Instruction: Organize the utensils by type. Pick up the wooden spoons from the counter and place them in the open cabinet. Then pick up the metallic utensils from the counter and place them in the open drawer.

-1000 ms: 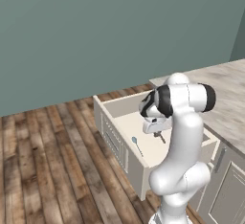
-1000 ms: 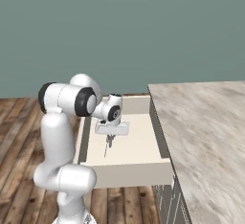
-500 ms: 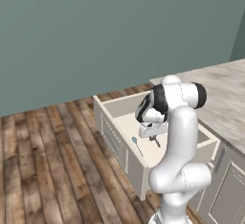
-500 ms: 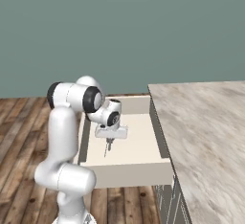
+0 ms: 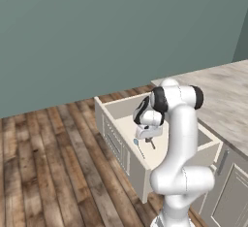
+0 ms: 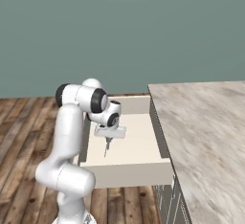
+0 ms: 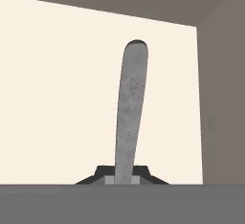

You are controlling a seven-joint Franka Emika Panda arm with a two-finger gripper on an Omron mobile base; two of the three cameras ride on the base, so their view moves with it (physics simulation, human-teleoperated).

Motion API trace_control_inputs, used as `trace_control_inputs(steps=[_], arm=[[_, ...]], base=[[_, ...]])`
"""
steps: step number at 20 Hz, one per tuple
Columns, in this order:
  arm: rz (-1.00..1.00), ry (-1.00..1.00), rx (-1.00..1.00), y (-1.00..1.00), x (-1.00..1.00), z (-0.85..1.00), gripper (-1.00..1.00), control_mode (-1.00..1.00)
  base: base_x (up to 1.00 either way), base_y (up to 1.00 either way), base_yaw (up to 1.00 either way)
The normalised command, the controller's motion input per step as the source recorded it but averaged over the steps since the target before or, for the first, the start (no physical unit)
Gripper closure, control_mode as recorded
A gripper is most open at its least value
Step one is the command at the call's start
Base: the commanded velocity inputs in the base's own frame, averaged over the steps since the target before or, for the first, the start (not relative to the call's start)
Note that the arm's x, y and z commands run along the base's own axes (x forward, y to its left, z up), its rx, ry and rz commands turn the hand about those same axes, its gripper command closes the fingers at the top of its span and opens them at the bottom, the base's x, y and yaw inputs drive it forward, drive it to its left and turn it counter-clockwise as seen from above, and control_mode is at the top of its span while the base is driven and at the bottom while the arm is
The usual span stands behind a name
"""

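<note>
Item: grey metal utensil (image 7: 130, 108), slim, gripped by its handle in the closed jaws of the gripper (image 6: 107, 145), held roughly level over the cream interior of the open drawer (image 6: 139, 139). Drawer pulled out beside the marbled tabletop (image 6: 206, 132); wooden floor (image 5: 43, 163) below.

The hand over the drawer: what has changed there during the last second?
The hand has come lower into the open drawer, keeping its grip on the grey metal utensil. The drawer remains open and the counter is unchanged.
</note>
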Motion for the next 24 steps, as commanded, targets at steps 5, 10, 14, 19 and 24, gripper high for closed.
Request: trace_control_inputs(steps=[5,10,14,19,24], arm=[[0.15,0.0,0.11,-0.19,0.45,-0.35,1.0,-1.0],[0.16,0.0,0.05,-0.46,0.27,-0.51,1.0,-1.0],[0.13,0.0,0.04,-0.34,0.16,-0.45,1.0,-1.0],[0.11,0.0,0.03,-0.18,0.1,-0.41,1.0,-1.0],[0.11,0.0,0.03,-0.21,0.0,-0.48,1.0,-1.0]], base=[[0.0,0.0,0.0],[0.0,0.0,0.0],[0.0,0.0,0.0],[0.0,0.0,0.0],[0.0,0.0,0.0]])
